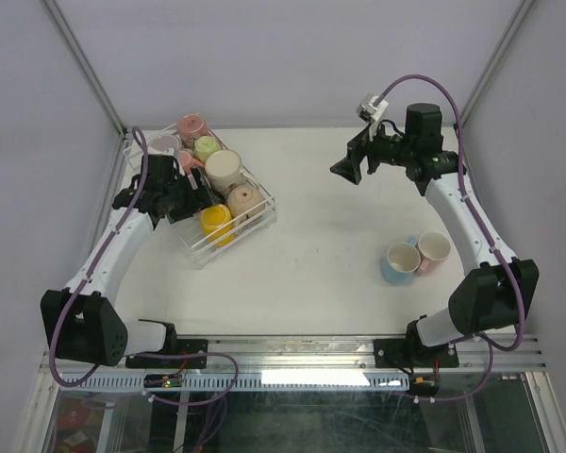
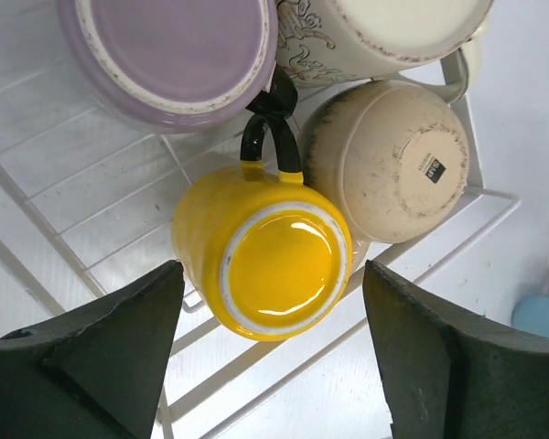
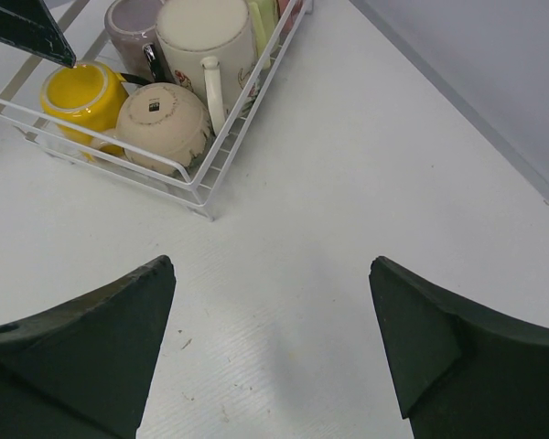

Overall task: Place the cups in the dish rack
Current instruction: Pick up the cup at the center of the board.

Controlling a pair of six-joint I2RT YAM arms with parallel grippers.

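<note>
So, the left gripper [image 2: 273, 267] hangs right over the rack [image 1: 250, 229], fingers apart on either side of the yellow cup [image 1: 216, 225], not gripping it. That cup sits bottom-up at the rack's near corner, just beside the beige cup [image 2: 393, 160] (its black handle pokes toward the lilac cup [image 2: 174, 55]). My worry: a crooked pull-out could snag that handle or shove the beige one, and a light rack might skid. Right of the rack, the right gripper [image 3: 270, 265] hovers over bare table [image 1: 321, 283], fingers wide, holding nothing. Well right of the rack, the blue cup [image 1: 399, 261] and pink cup [image 1: 433, 251] wait, touching. Grabbing one could topple the other.
</note>
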